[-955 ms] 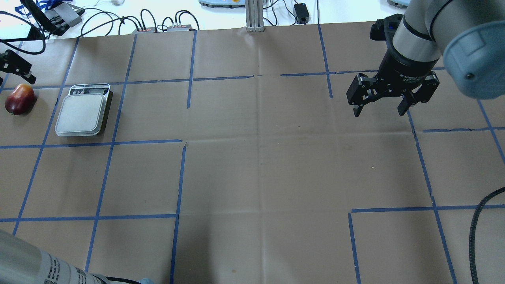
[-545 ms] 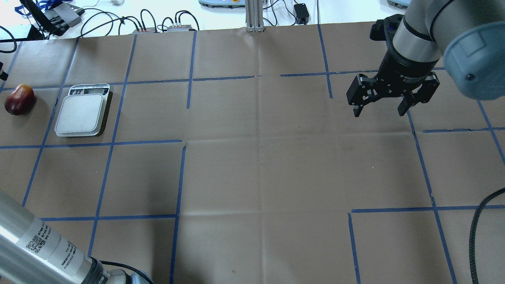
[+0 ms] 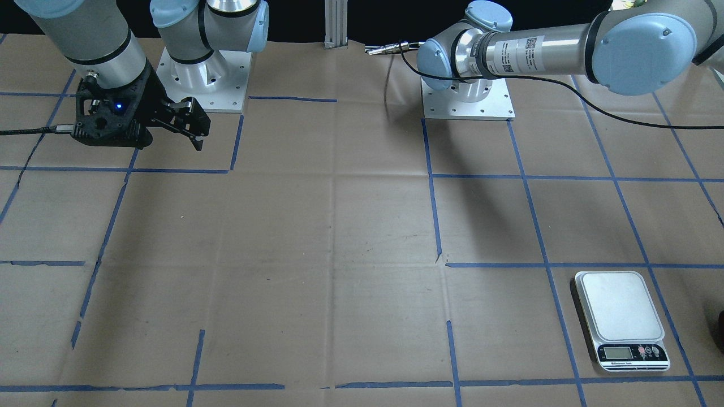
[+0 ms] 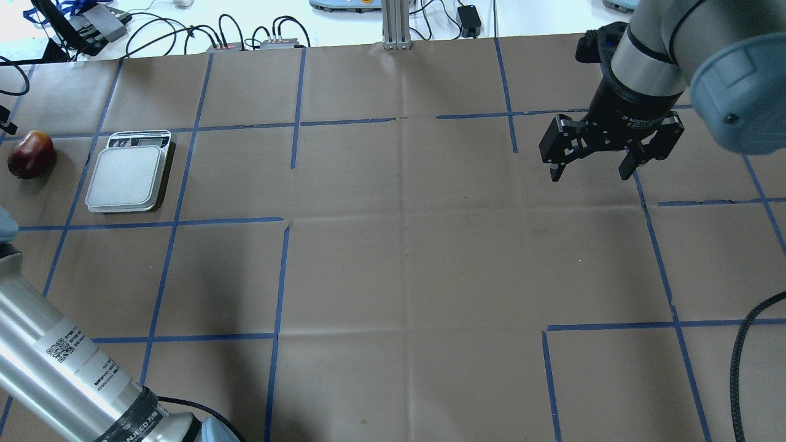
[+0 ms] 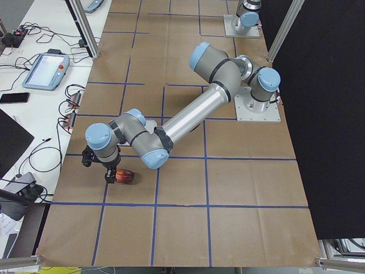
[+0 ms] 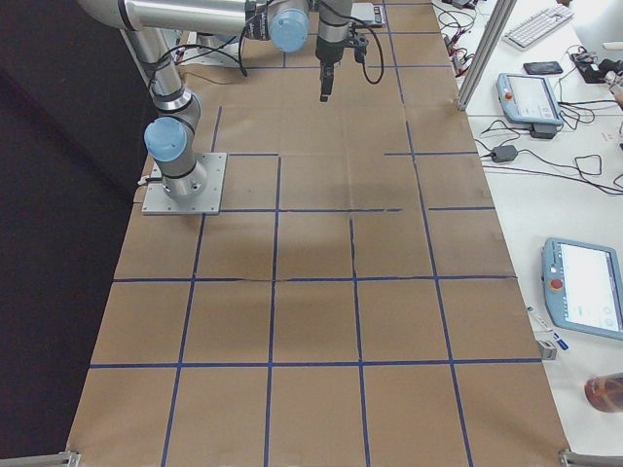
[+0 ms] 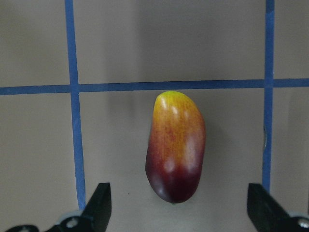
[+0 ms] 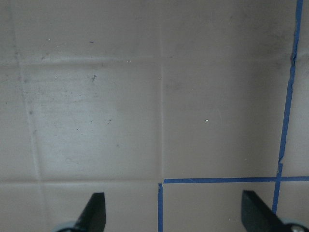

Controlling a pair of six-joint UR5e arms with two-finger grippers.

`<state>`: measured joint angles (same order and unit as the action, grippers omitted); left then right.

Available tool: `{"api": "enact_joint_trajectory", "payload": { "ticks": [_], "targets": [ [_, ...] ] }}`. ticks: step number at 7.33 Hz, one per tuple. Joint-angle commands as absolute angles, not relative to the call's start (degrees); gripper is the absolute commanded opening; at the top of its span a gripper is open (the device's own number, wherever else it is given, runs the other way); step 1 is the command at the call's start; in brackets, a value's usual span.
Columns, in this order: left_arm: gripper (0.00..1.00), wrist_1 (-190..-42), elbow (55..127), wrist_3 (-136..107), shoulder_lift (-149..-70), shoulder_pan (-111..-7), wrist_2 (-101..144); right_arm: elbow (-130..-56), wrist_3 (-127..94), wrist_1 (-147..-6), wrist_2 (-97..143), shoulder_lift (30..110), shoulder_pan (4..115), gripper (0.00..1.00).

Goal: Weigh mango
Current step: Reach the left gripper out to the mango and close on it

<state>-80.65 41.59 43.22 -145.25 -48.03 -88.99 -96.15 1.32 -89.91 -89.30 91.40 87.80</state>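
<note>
While the left gripper (image 7: 178, 208) hangs wide open over the mango (image 7: 175, 147) beside the digital scale (image 4: 128, 178), the right gripper (image 4: 589, 177) hovers open too, well apart.

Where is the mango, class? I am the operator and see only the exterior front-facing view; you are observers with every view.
Observer: The mango lies on the paper at the robot's far left, beside the scale, not touching it.
Operator: Is the left arm near it?
Observer: Yes; in the left wrist view its open fingers frame the mango, with a clear gap on each side.
</note>
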Motion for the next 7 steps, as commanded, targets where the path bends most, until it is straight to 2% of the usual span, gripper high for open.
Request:
{"api": "enact_joint_trajectory", "payload": {
  "ticks": [1,4,5,6,7],
  "targets": [
    [1.00,-80.5,41.7,43.2,-149.0,-48.0,-89.1,-96.2,1.3,-89.9,-89.3,91.4,87.8,1.00],
    [0.99,-80.2,41.6,43.2,-151.1,-48.0,-89.5,-96.2,1.3,-89.9,-89.3,91.4,87.8,1.00],
    [0.79,-80.2,41.6,43.1,-151.2,-48.0,-89.9,-96.2,1.3,-89.9,-89.3,91.4,87.8,1.00],
    [0.54,-80.5,41.5,43.1,-151.0,-48.0,-89.9,-96.2,1.3,-89.9,-89.3,91.4,87.8,1.00],
    [0.45,-80.7,41.4,43.1,-150.5,-47.9,-89.9,-96.2,1.3,-89.9,-89.3,91.4,87.8,1.00]
  ]
}}
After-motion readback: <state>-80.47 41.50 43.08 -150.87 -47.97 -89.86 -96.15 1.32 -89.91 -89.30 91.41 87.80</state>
